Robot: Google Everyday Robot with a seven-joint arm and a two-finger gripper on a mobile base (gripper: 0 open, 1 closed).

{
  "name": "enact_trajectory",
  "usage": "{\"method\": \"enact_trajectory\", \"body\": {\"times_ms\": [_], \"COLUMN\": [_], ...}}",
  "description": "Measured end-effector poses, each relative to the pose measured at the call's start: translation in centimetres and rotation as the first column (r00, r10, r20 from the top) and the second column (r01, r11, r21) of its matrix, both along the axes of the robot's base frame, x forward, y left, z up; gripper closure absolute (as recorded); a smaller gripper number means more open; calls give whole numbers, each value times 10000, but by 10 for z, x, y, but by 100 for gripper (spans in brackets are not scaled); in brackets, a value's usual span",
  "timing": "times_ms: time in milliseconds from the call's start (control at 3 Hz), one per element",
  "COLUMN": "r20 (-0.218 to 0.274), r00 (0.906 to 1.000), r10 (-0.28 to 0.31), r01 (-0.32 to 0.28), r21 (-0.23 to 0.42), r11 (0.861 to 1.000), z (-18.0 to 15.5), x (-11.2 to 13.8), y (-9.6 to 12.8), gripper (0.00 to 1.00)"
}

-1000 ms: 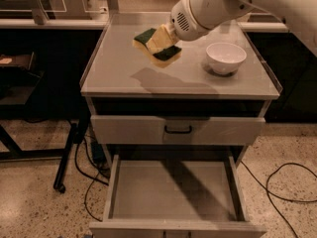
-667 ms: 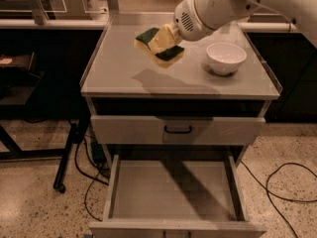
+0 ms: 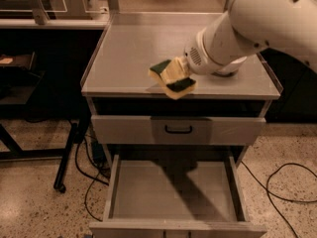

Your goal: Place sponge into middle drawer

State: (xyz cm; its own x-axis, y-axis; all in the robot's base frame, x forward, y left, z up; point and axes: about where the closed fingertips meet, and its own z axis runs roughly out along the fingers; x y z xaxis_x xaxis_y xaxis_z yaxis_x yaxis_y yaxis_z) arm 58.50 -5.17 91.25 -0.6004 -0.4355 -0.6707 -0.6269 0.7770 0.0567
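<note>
Arm (image 3: pixel 233 33) slants down-left; gripper (image 3: pixel 174 79) at its tip clamps sponge (image 3: pixel 170 72).

Sponge (image 3: pixel 172 78) — pale yellow foam, dark green scrub face, tilted, clamped in gripper (image 3: pixel 180 76), held aloft. Middle drawer (image 3: pixel 148 195) — grey, shallow, pulled open, lower down.

Dim light, end effector (image 3: pixel 179 76) with sponge (image 3: pixel 170 73) above countertop (image 3: pixel 129 58), shadow (image 3: pixel 194 188) across middle drawer (image 3: pixel 141 195)

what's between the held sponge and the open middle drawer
Camera view: the gripper holds the pale yellow, green-faced sponge over the grey cabinet top's front edge; that edge and the closed upper drawer front lie between it and the grey metal middle drawer.
</note>
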Motion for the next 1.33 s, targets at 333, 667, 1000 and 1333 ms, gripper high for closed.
{"method": "enact_trajectory", "body": {"times_ms": [333, 667, 1000, 1333], "r20": [-346, 135, 362, 219], "r00": [9994, 9998, 9988, 9954], "r10": [73, 119, -323, -929], "r01": [-79, -121, 313, 925], "r21": [-160, 126, 303, 185], "r11": [9998, 9998, 9991, 9955], "z": [-19, -14, -49, -131], "x": [-7, -18, -54, -98], "y": [2, 2, -12, -21], "gripper": [100, 100, 100, 100]}}
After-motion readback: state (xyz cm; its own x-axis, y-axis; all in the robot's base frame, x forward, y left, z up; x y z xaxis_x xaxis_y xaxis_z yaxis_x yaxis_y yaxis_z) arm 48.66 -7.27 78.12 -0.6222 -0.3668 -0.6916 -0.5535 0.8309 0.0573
